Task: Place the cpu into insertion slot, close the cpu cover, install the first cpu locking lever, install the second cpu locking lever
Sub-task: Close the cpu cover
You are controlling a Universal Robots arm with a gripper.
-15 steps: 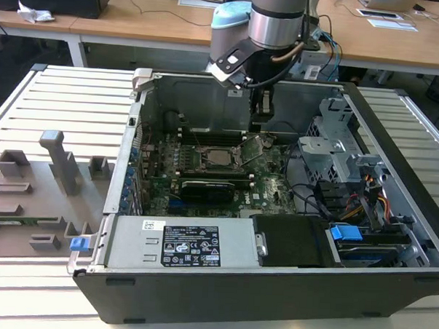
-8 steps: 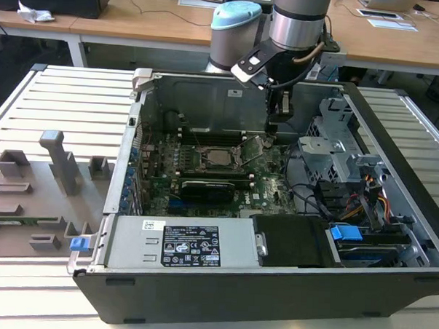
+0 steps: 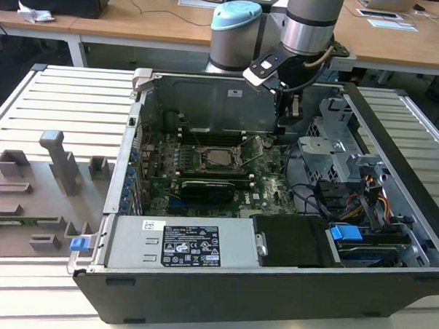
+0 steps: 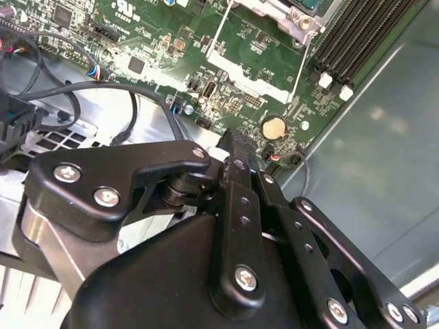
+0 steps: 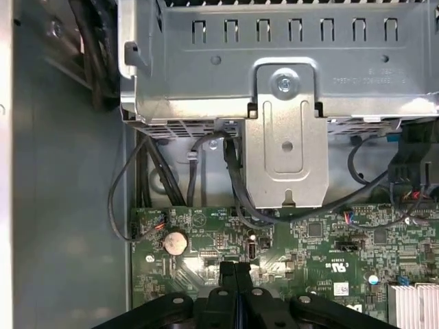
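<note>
Exterior view, front to back: the grey power supply (image 3: pixel 179 243) lies nearest, behind it the cpu (image 3: pixel 221 159) sits in the insertion slot (image 3: pixel 199 160) mid-motherboard (image 3: pixel 161 169), and farthest the empty hand (image 3: pixel 287 118), fingers pressed together, hangs beside the drive cage (image 3: pixel 329 151).

Bright, even light; soft shadow inside the computer case (image 3: pixel 272 301), pale glare on its steel bracket (image 5: pixel 286 157).
</note>
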